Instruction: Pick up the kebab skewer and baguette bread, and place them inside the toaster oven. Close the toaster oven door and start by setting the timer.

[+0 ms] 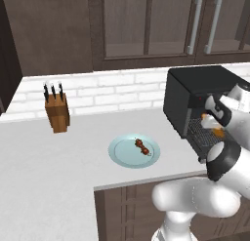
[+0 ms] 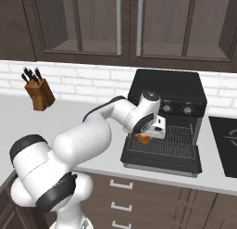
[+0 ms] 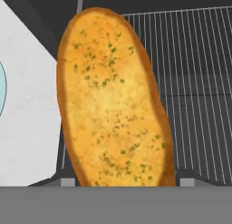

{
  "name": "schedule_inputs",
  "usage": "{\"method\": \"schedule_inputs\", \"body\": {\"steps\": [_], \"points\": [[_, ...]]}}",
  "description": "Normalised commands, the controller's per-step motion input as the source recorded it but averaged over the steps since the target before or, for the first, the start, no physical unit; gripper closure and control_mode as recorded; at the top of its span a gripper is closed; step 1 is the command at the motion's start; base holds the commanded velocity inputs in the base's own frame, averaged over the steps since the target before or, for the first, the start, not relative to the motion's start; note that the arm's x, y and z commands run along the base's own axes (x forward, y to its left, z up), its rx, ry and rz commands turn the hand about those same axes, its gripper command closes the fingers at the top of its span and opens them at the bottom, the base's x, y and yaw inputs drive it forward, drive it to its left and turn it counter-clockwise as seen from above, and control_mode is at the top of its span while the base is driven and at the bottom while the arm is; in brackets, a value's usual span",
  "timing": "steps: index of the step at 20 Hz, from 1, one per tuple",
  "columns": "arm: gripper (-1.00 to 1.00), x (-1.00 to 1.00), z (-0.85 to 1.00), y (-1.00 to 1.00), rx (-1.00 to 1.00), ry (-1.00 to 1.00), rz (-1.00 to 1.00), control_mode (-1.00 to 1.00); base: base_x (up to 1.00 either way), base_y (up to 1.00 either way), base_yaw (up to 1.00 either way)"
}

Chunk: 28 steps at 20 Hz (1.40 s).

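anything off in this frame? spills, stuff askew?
Nothing stands out. Baguette bread sits in the gripper over the toaster oven rack; kebab skewer lies on its plate.

The toaster oven is set on the counter against the back wall, its door folded down in front. The baguette bread is held over the wire rack, near its left end. Left of the oven, the kebab skewer is laid on a plate; a knife block is placed further left, by the wall
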Motion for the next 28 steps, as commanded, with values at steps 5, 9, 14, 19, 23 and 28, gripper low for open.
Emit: {"method": "schedule_inputs", "body": {"steps": [5,9,14,19,23,28], "points": [[1.00,0.35,-0.09,-0.20,0.00,0.00,0.00,-1.00,0.00,0.00,0.00],[1.00,0.15,-0.34,-0.01,0.01,0.00,0.00,-1.00,0.00,0.00,0.00],[1.00,0.23,-0.25,-0.02,0.00,0.00,0.00,-1.00,0.00,0.00,0.00],[1.00,0.23,-0.23,-0.01,0.00,0.00,0.00,-1.00,0.00,0.00,0.00],[1.00,0.23,-0.25,-0.02,0.00,0.00,0.00,-1.00,0.00,0.00,0.00],[1.00,0.18,-0.14,-0.13,0.00,0.00,0.00,-1.00,0.00,0.00,0.00]]}}
